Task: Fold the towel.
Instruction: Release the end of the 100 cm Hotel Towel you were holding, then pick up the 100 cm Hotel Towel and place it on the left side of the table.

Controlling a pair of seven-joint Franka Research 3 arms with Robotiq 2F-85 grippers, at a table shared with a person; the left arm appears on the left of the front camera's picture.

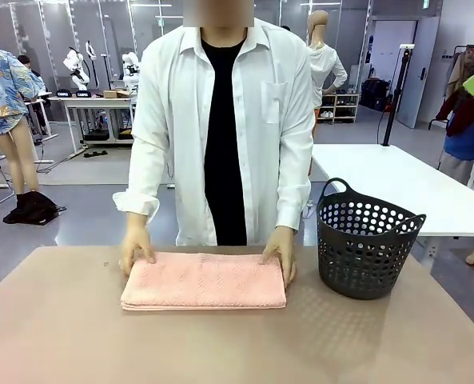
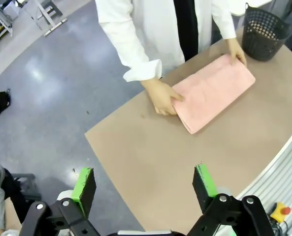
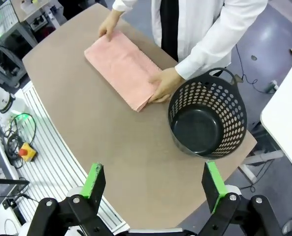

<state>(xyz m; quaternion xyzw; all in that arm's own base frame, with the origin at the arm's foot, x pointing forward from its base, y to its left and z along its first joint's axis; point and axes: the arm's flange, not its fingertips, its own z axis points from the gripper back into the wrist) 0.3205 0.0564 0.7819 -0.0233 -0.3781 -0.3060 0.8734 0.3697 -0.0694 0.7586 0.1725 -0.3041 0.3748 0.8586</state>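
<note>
The salmon-pink towel (image 1: pixel 204 281) lies folded into a flat oblong at the table's far edge, in front of a person in a white shirt. The person's two hands (image 1: pixel 137 250) rest on its far corners. From the left wrist view the towel (image 2: pixel 214 91) lies far ahead, and my left gripper (image 2: pixel 145 186) hovers high above the table's near corner, open and holding nothing. In the right wrist view the towel (image 3: pixel 121 68) sits to the left of the basket, with my right gripper (image 3: pixel 153 185) open and high over the table edge.
A dark grey perforated basket (image 1: pixel 365 240) stands empty to the right of the towel, also seen as the basket (image 3: pixel 208 118) in the right wrist view. The tan table (image 1: pixel 221 344) has bare surface between me and the towel. A white table stands behind at right.
</note>
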